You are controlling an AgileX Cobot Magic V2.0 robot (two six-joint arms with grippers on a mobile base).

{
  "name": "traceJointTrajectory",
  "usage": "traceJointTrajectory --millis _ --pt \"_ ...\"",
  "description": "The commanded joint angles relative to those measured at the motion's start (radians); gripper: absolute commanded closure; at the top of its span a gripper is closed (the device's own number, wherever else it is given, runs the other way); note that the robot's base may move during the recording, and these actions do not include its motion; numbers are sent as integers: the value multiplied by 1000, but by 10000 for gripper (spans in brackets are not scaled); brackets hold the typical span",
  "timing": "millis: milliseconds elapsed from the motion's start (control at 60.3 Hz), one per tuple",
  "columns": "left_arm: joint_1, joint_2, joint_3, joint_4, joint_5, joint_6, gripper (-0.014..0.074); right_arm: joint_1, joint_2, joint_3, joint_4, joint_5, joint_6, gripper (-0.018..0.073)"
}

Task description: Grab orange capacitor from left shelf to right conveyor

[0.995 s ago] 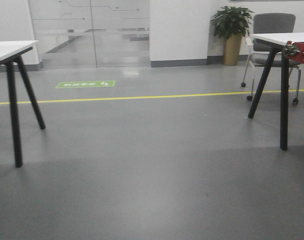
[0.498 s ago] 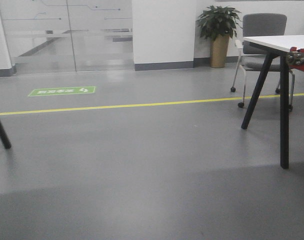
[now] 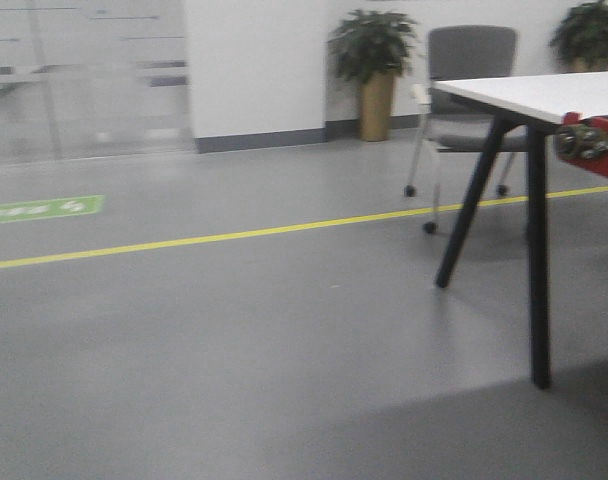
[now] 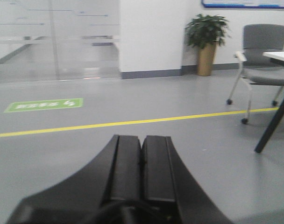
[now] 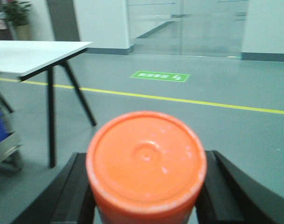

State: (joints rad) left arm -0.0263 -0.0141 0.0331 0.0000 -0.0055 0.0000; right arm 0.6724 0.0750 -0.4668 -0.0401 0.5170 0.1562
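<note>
I hold the orange capacitor (image 5: 146, 161) clamped in my right gripper (image 5: 146, 189), its flat top facing the wrist camera and its long axis along the fingers; my left gripper (image 4: 142, 161) is empty, jaws together, and no conveyor belt is in view.

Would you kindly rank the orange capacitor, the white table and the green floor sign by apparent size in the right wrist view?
1. orange capacitor, largest only because it is right at the camera
2. white table
3. green floor sign

A grey chair (image 3: 471, 55) and potted plant (image 3: 372, 45) stand behind a white table (image 3: 544, 95).
</note>
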Motion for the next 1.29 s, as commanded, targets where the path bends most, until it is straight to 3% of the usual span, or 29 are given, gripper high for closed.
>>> traceJointTrajectory --millis 0,1277 --pt "1 10 -8 -5 -85 0 701 -3 14 -26 -11 -99 -8 502" --pt "1 10 -8 -5 -85 0 701 -3 14 -26 -11 -99 -8 502"
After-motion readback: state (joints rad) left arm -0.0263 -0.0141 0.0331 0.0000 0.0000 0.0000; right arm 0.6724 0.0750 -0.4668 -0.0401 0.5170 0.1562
